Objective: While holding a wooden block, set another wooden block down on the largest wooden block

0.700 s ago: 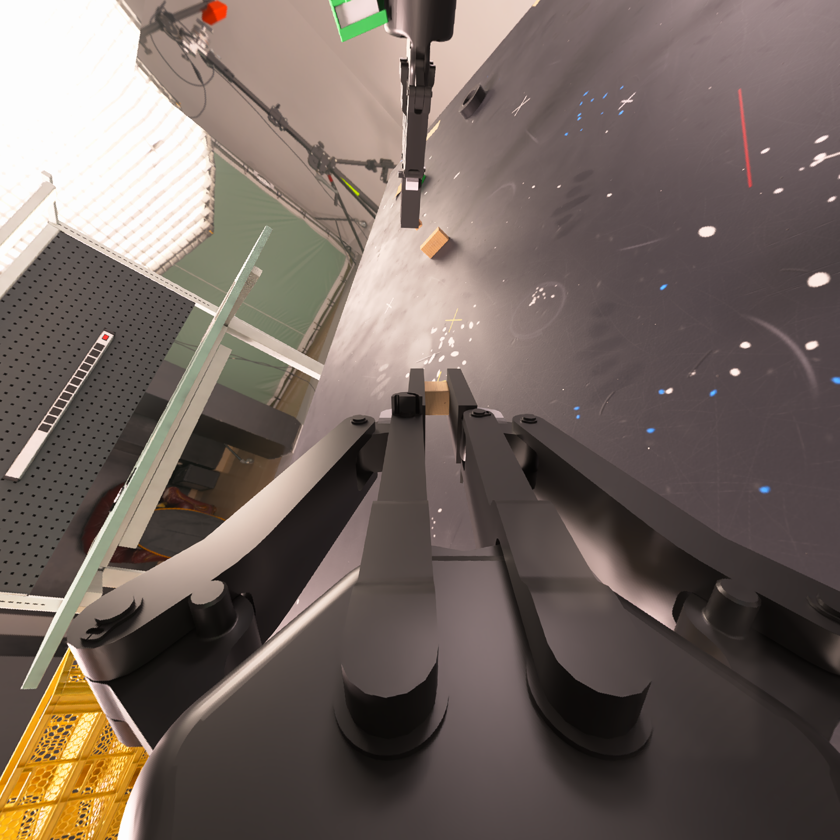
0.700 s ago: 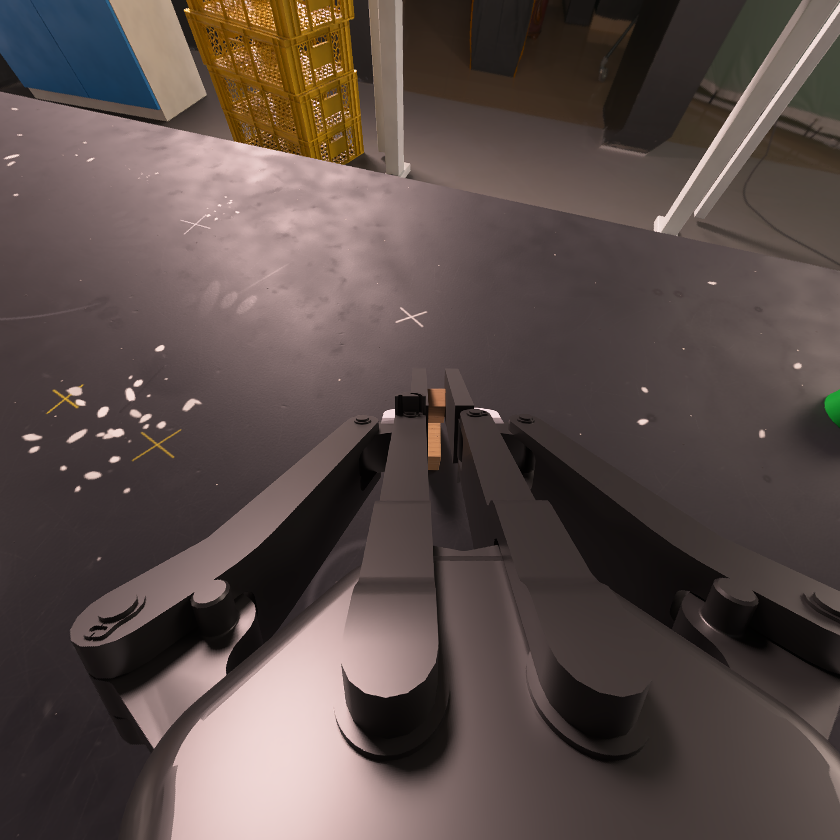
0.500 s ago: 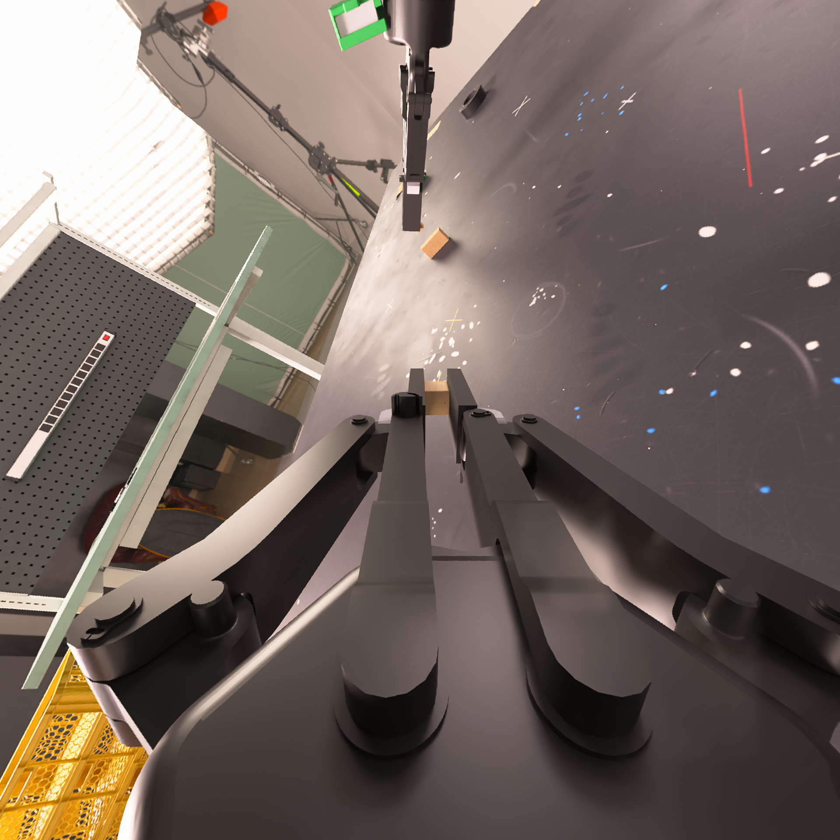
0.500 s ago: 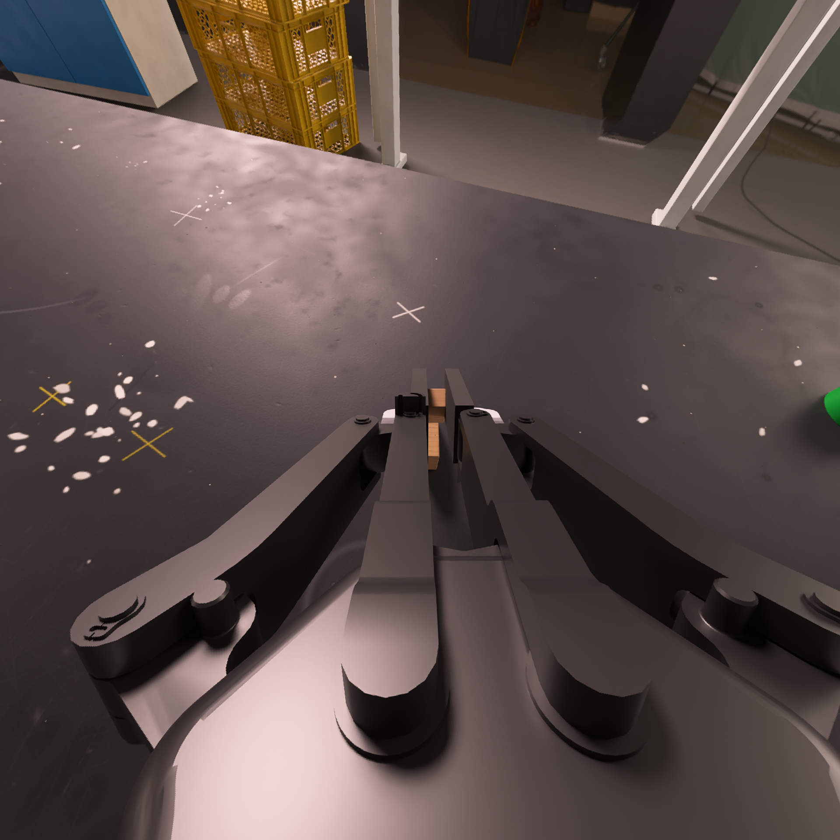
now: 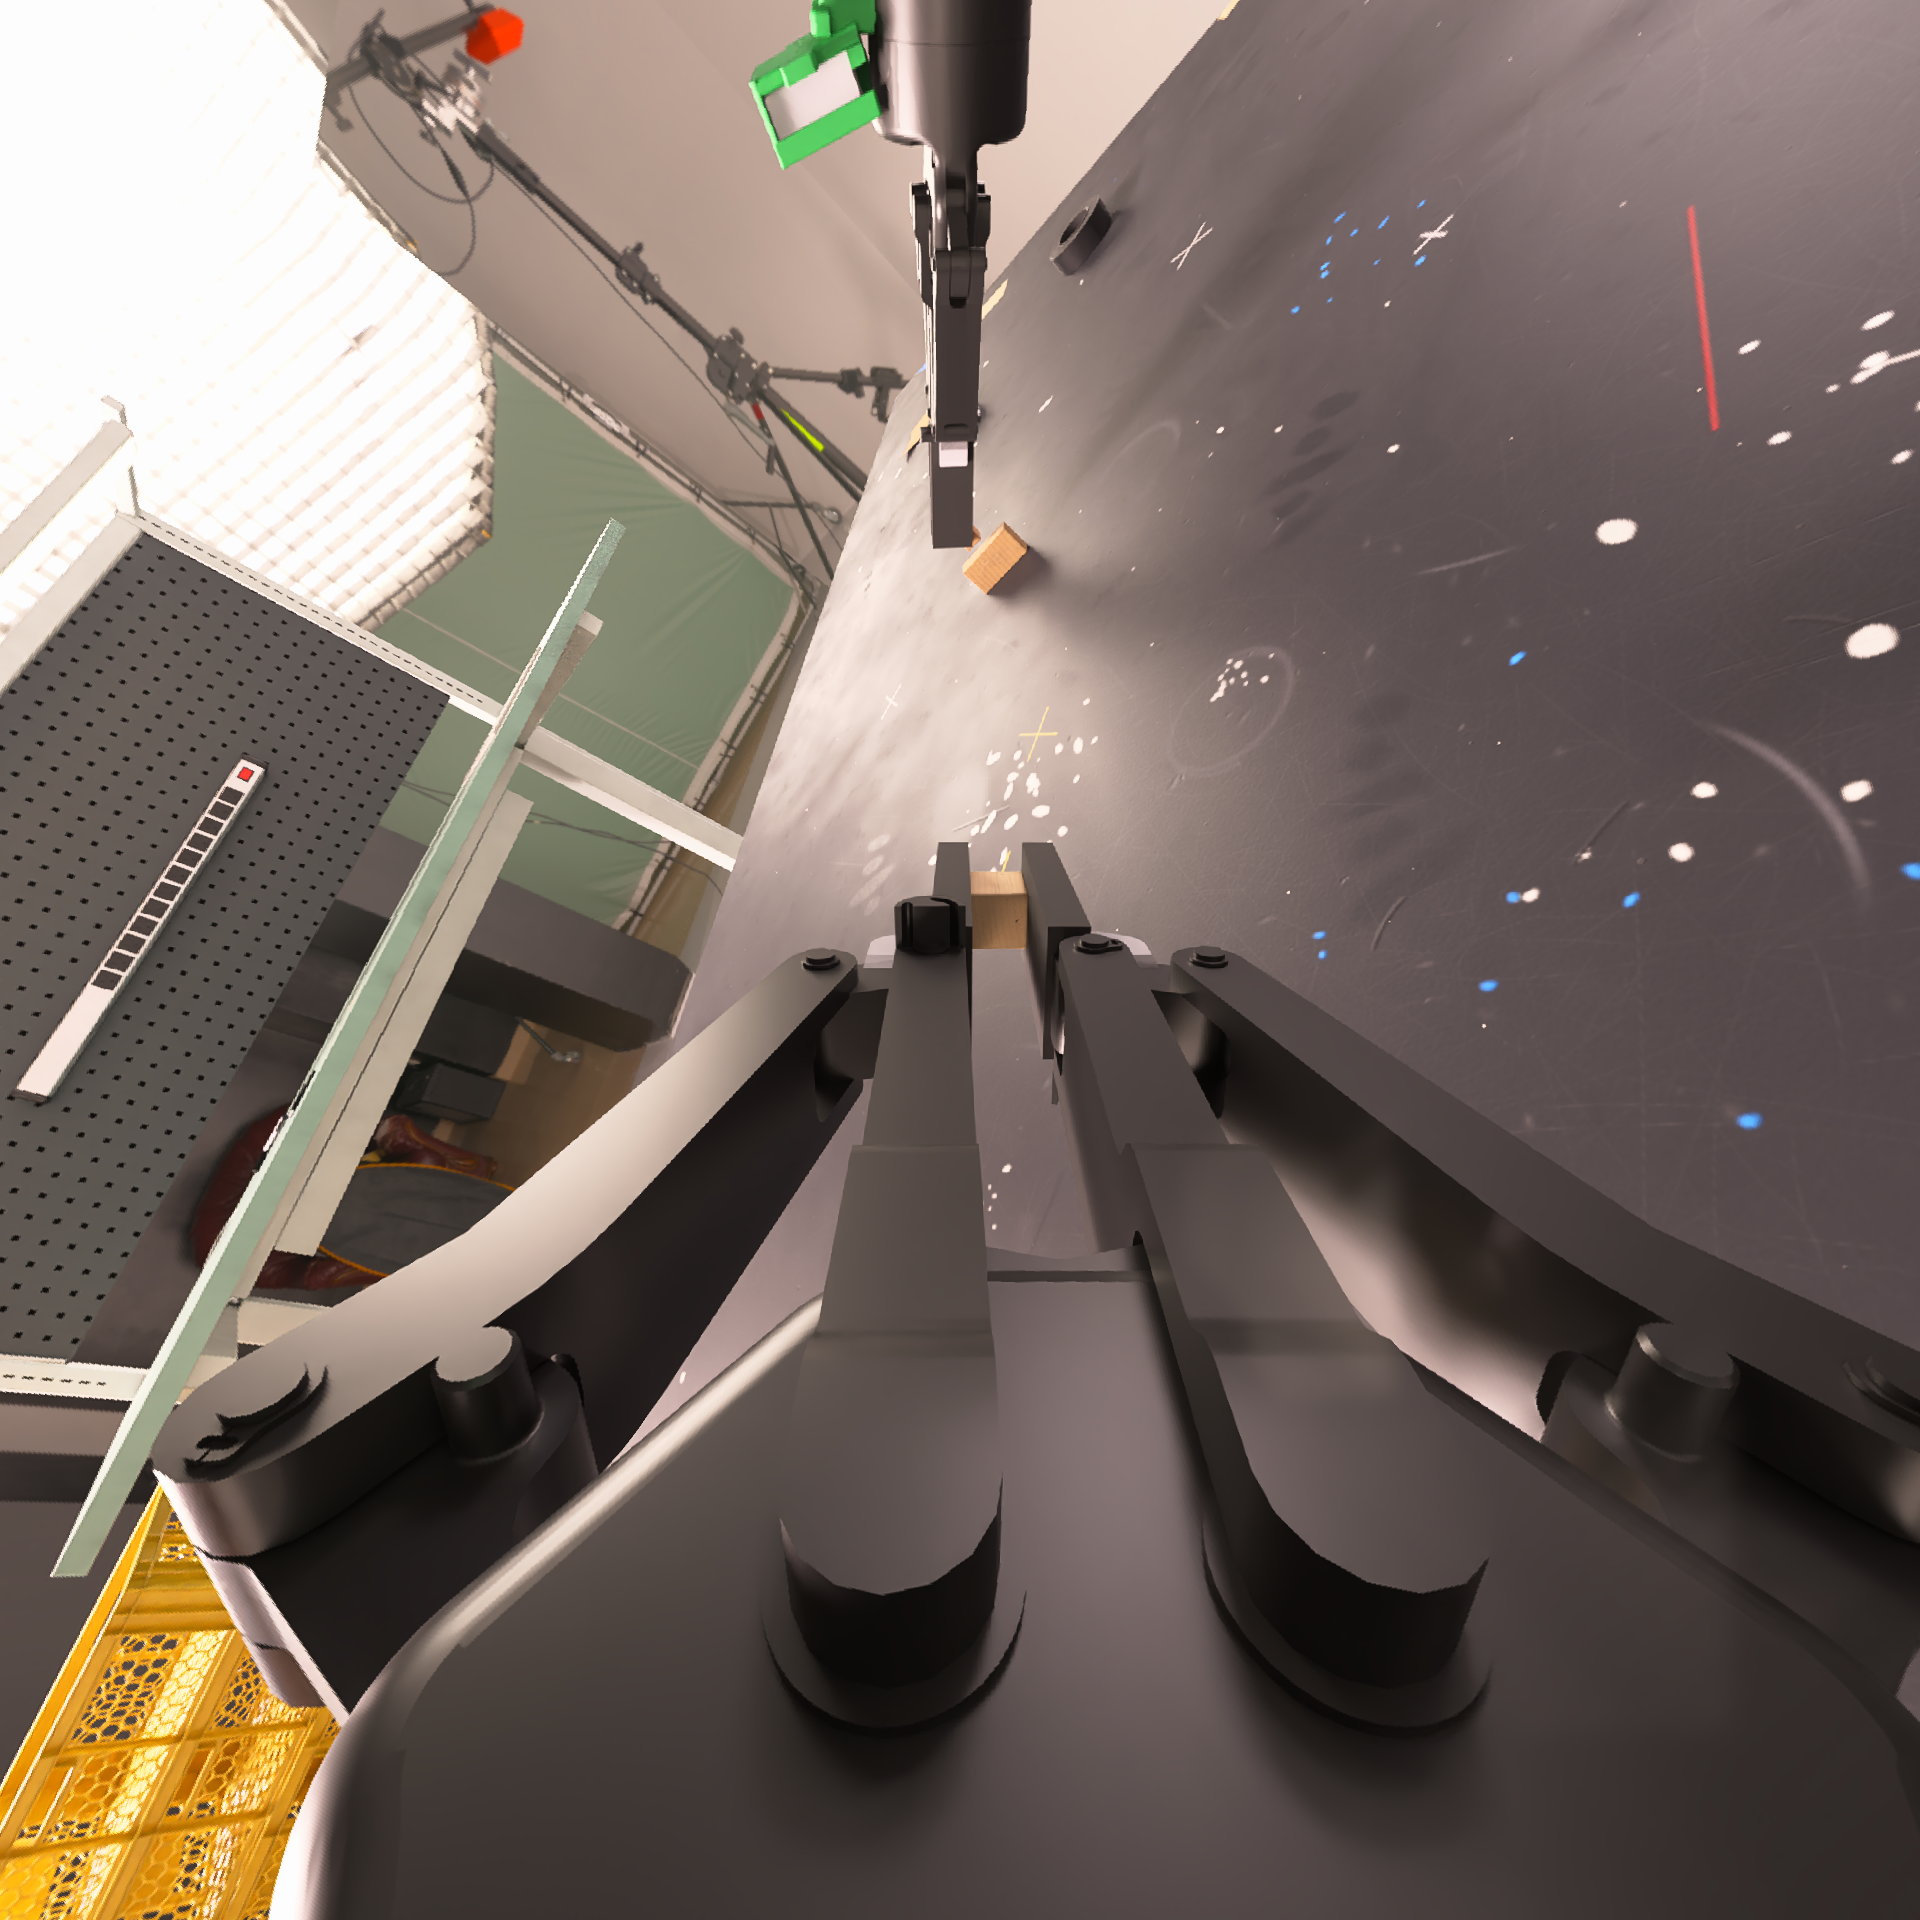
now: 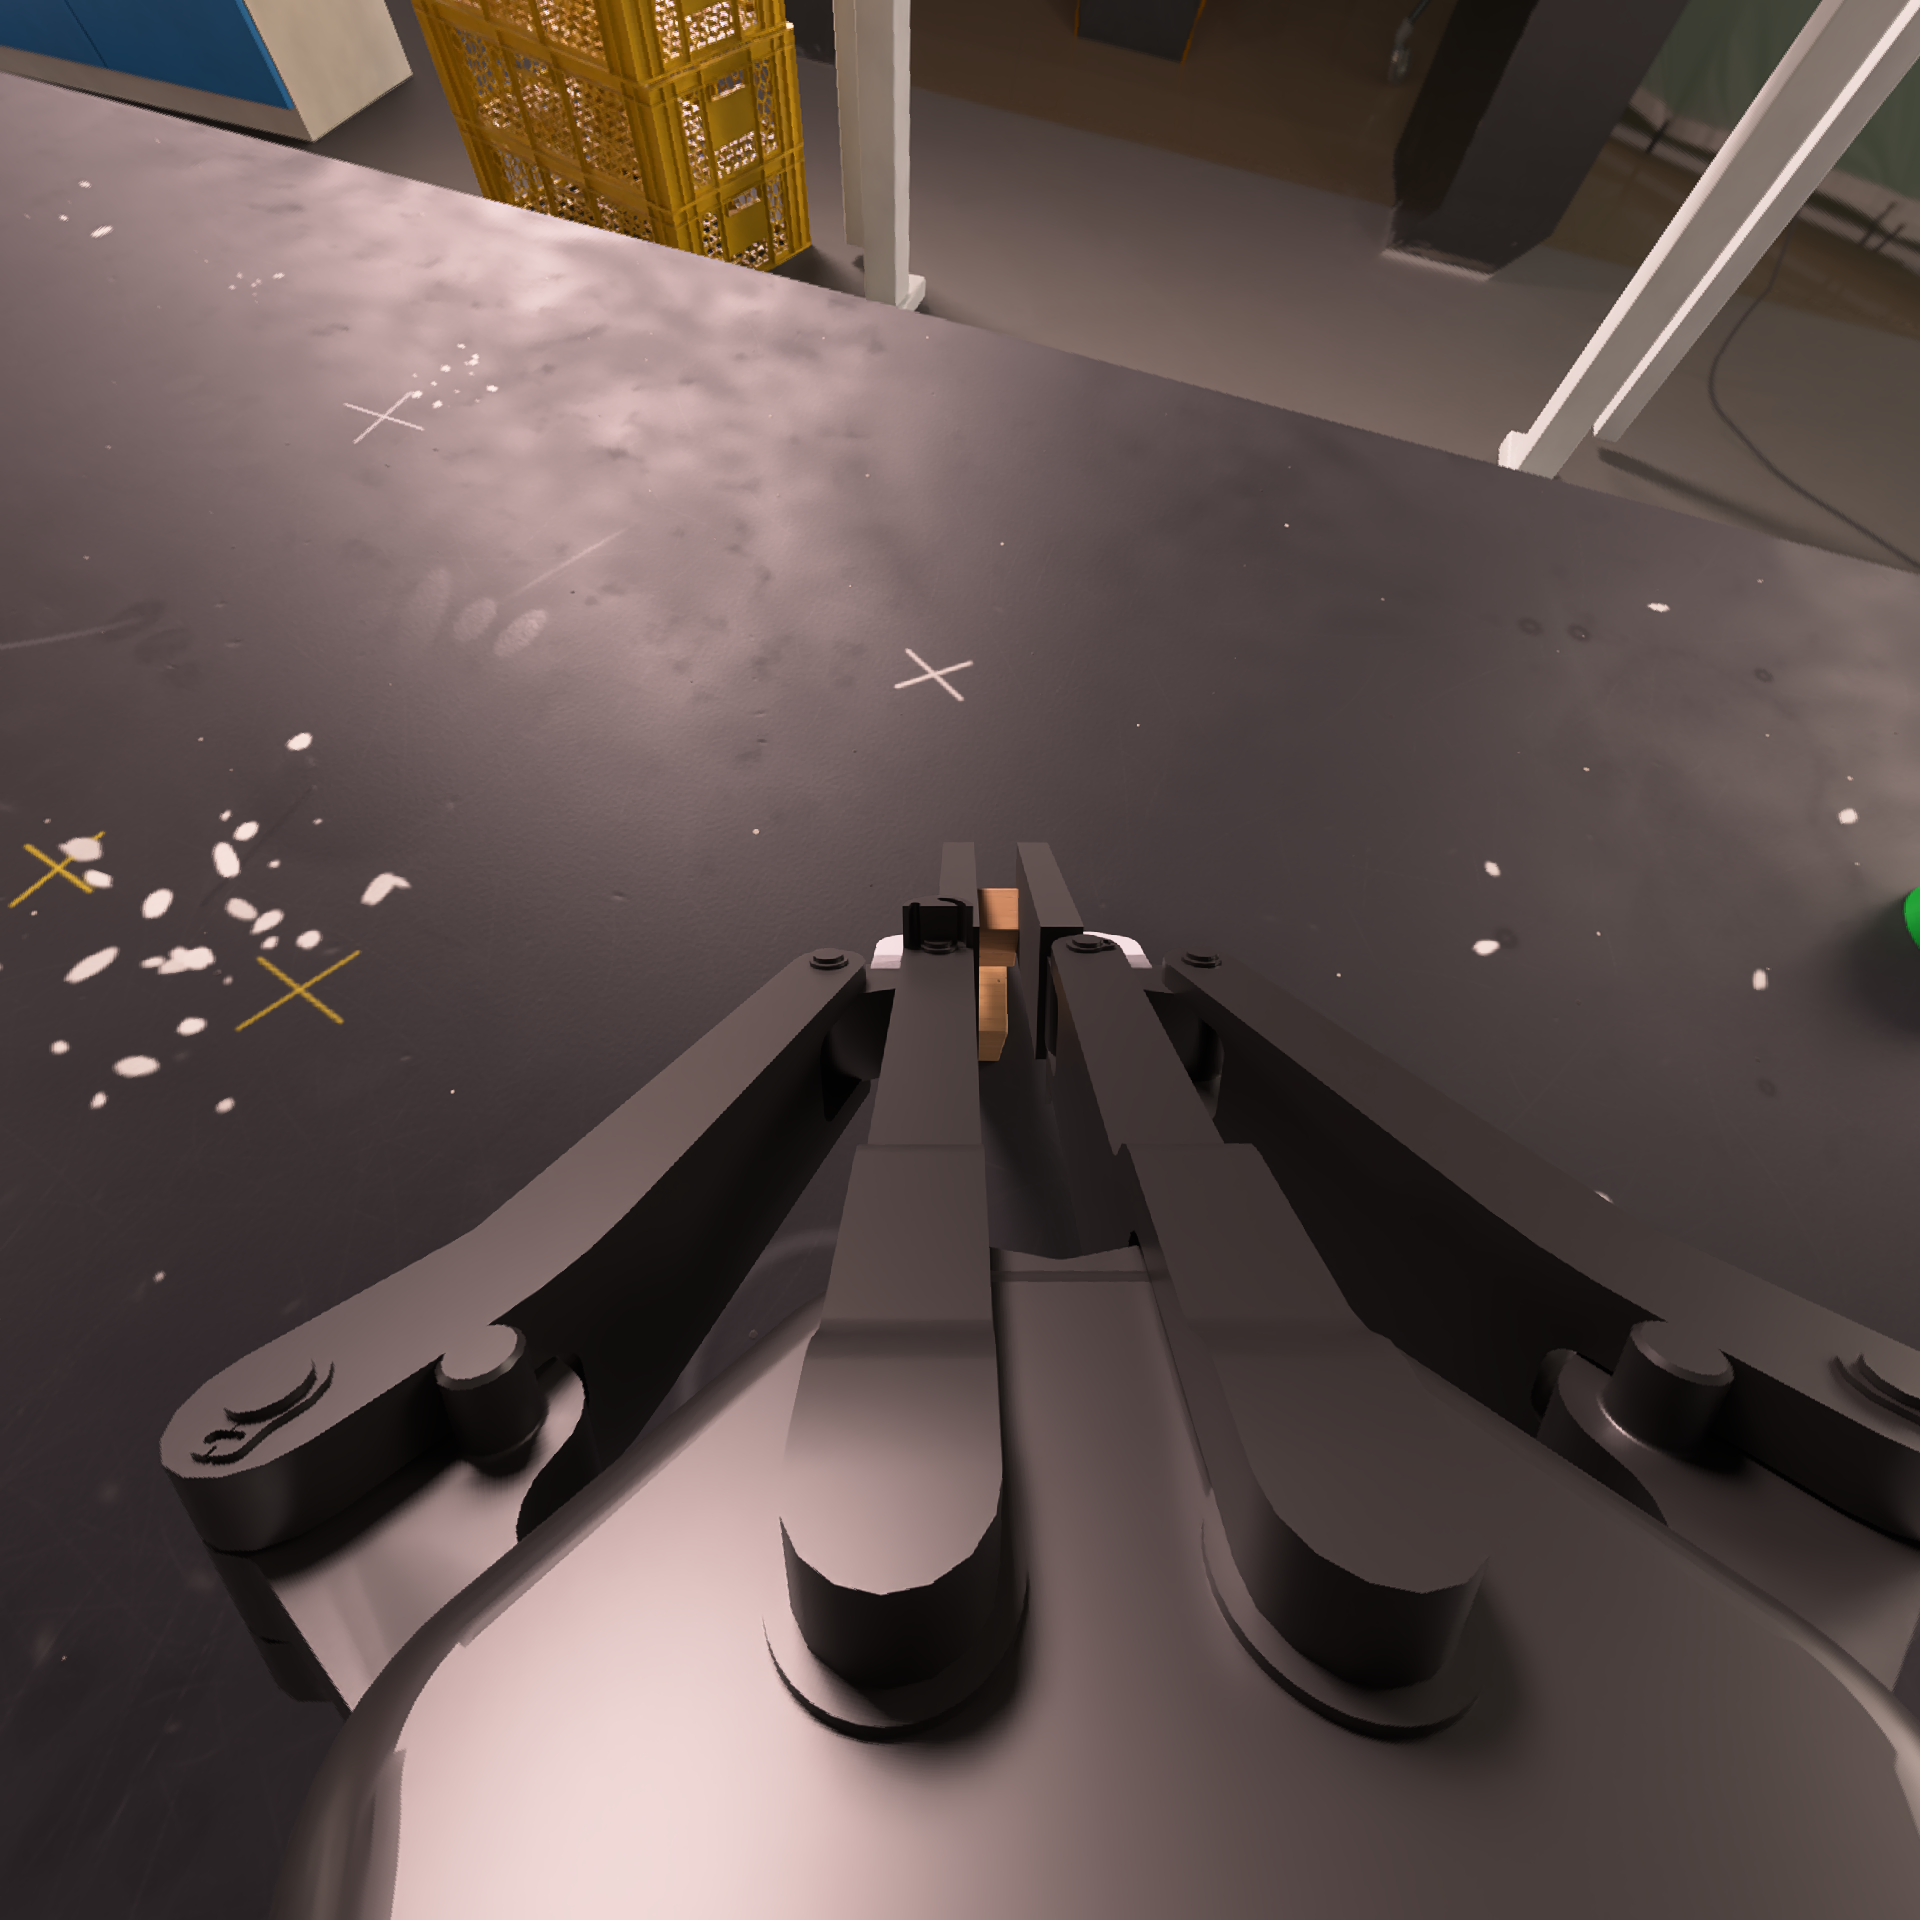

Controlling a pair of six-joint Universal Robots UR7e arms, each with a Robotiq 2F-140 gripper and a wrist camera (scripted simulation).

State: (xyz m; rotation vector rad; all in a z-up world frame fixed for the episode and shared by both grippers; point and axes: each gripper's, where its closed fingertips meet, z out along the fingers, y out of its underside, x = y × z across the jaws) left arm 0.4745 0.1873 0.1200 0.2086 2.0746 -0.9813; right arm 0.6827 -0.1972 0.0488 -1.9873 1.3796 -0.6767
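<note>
Left wrist view: left gripper (image 5: pixel 995 873) is clamped on a pale wooden block (image 5: pixel 997 909) pinched between its fingertips, above the dark bench (image 5: pixel 1455 727). Beyond that held block, far up the bench, lies a loose wooden block (image 5: pixel 997 558), judged to be the largest one. The right gripper (image 5: pixel 951 520) hangs with its tip just beside the loose block, on the side nearer the bench edge; whether they touch cannot be told. A green fitting (image 5: pixel 816 94) sits on the right arm's wrist above it.

Right wrist view: right gripper (image 6: pixel 1000 878) is closed on a thin wooden block (image 6: pixel 997 966), seen edge-on between the fingers. The loose block is partly in view here, between the fingers just below the held block. A white cross mark (image 6: pixel 933 675) lies on the bench beyond the thin block; yellow crates (image 6: pixel 644 114) stand past the bench edge.

Step in hand, as judged: carrying the thin block to the loose block while the left gripper holds its own. The next move calls for centring over the loose block's top face, lowering, then releasing.

No legible writing or brand shows.
</note>
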